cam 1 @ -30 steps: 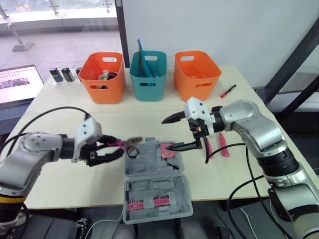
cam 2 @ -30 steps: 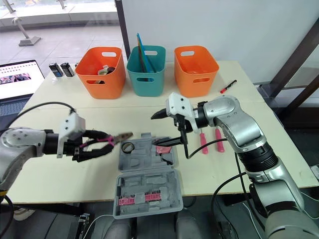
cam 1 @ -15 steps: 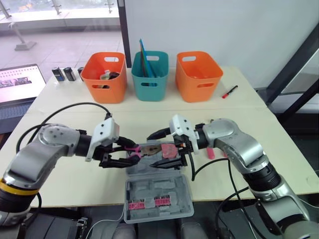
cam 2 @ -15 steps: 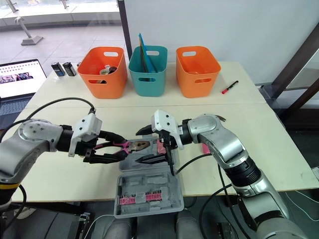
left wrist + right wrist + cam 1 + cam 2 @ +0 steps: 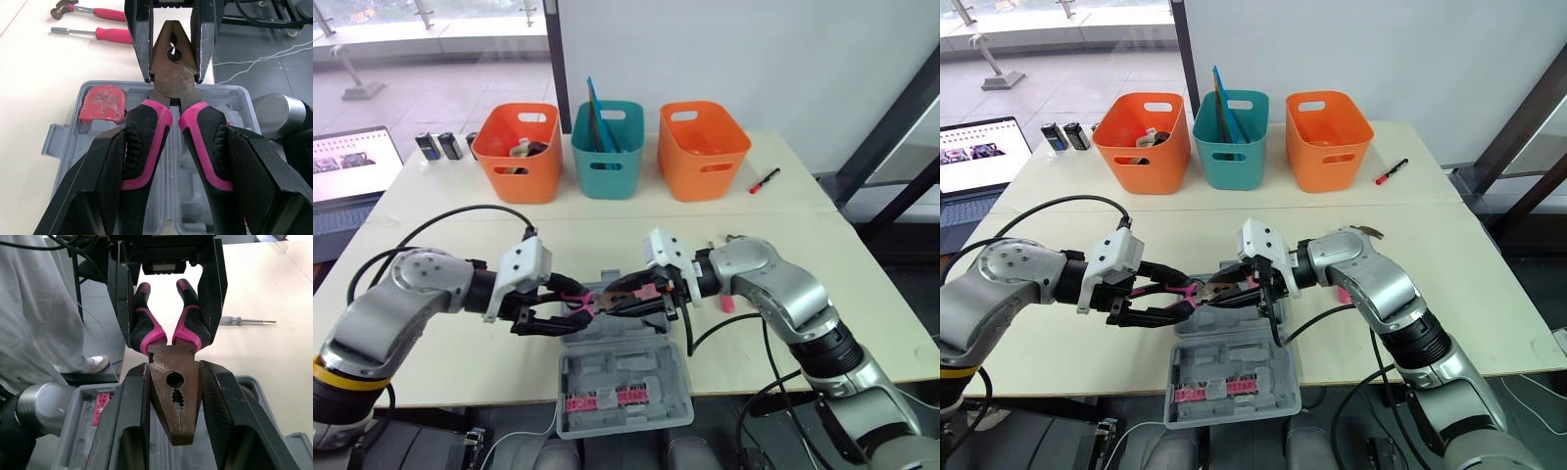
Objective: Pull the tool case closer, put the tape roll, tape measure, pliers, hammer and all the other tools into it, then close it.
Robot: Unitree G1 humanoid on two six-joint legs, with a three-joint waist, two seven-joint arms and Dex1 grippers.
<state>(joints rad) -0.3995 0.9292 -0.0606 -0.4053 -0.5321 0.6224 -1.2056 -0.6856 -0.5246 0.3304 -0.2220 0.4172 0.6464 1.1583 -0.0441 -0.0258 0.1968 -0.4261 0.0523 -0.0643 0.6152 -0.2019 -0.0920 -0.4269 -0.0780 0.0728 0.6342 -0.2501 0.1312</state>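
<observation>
Pliers (image 5: 173, 83) gripped at both ends just above open case (image 5: 622, 377). Pink handles clamped between left fingers (image 5: 98, 169), metal head pinched between right fingers (image 5: 124, 416); both pairs closed snug on the tool.

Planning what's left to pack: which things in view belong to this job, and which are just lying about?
Job: pliers, tool case, tape measure, hammer, screwdriver.
Lying about: orange bin, second orange bin, teal bin, red marker, laptop.

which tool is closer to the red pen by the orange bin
Right. The right tool grips the pliers head over the case, toward the red pen; the left tool holds the handles, farther off.
</observation>
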